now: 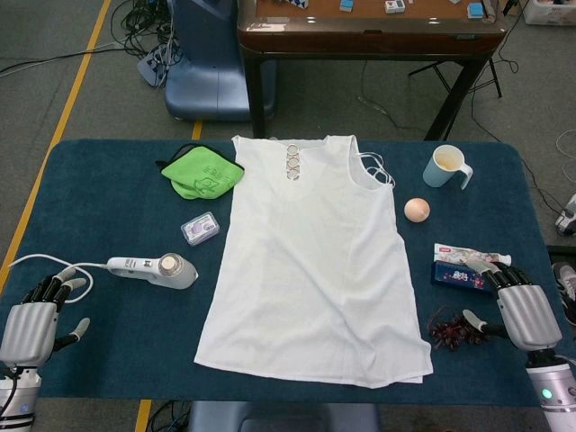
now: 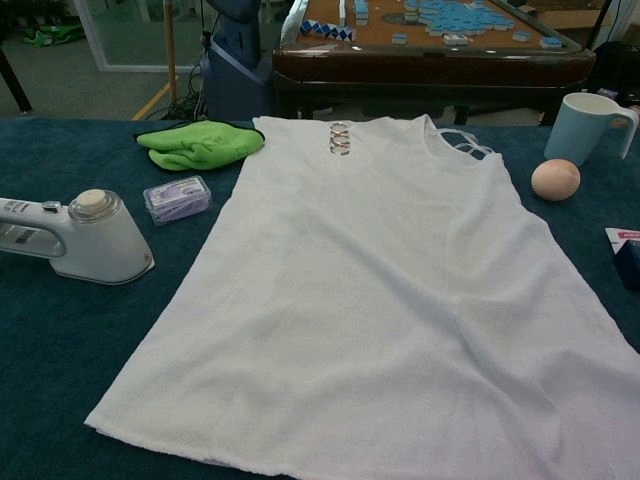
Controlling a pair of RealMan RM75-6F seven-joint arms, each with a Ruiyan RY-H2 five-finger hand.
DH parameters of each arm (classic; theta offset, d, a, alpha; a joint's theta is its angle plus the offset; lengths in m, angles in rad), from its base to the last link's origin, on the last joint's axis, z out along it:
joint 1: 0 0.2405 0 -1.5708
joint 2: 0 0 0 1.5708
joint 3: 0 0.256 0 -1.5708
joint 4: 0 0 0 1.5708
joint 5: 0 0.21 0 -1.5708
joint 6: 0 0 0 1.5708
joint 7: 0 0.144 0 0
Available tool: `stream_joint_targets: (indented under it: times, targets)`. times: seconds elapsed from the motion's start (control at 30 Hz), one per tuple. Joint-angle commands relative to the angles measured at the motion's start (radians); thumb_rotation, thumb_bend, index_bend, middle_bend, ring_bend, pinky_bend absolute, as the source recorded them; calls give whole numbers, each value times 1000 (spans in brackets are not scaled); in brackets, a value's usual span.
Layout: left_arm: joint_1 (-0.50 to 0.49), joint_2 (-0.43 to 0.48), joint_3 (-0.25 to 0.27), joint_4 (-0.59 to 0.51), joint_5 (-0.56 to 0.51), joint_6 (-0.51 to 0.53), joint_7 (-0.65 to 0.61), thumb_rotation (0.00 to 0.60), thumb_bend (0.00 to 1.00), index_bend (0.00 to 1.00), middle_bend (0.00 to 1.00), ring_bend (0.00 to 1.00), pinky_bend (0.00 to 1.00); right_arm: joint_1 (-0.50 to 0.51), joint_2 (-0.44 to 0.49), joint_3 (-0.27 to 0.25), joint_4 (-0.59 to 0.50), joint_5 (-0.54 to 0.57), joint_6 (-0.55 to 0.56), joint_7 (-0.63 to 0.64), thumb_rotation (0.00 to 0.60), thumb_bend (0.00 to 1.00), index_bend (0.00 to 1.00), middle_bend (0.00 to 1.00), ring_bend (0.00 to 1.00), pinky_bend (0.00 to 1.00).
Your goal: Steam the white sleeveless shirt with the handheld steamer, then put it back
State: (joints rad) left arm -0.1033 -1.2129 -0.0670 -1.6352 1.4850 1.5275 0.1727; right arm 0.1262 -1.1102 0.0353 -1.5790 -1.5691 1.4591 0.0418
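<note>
The white sleeveless shirt (image 1: 310, 261) lies flat in the middle of the blue table, neck toward the far edge; the chest view shows the shirt (image 2: 390, 290) filling most of the frame. Left of it the white handheld steamer (image 1: 157, 268) stands on its flat base, its cord running toward the left edge, and the steamer (image 2: 85, 238) also shows at the left in the chest view. My left hand (image 1: 40, 319) rests near the front left corner, fingers apart, holding nothing, a short way from the steamer's handle. My right hand (image 1: 522, 310) sits at the front right, also holding nothing.
A green cloth (image 1: 202, 173) and a small clear box (image 1: 200, 229) lie left of the shirt. To its right are a pale mug (image 1: 445, 166), a peach-coloured ball (image 1: 417, 210), a toothpaste box (image 1: 463, 267) and a dark red bunch (image 1: 450, 328). A wooden table (image 1: 369, 36) stands behind.
</note>
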Motion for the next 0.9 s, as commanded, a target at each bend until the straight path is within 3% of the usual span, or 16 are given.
stream_joint_targets:
  times: [0.03,0.4,0.53,0.9]
  targets:
    - [0,0,1,1,1,0,-1,600,198,272,188,165,277,0,0,0,-1,-1,-1,-1,600,195,200,255,206,239]
    - [0,7,-1,2,8,3,-15,600,198,272,188,165,278,15,27,17,-21,-25,15,-16,600,195,199,255,206,239]
    - [-10,11,-9,7,5,-9,-29,600,198,271,188,165,276,26,60,31,-65,-9,0,-52,600,195,141,243,207,239]
    - [-117,39,-56,-8,-45,-166,-24,600,198,201,188,164,271,67,142,95,-162,35,-17,-128,600,195,119,221,207,239]
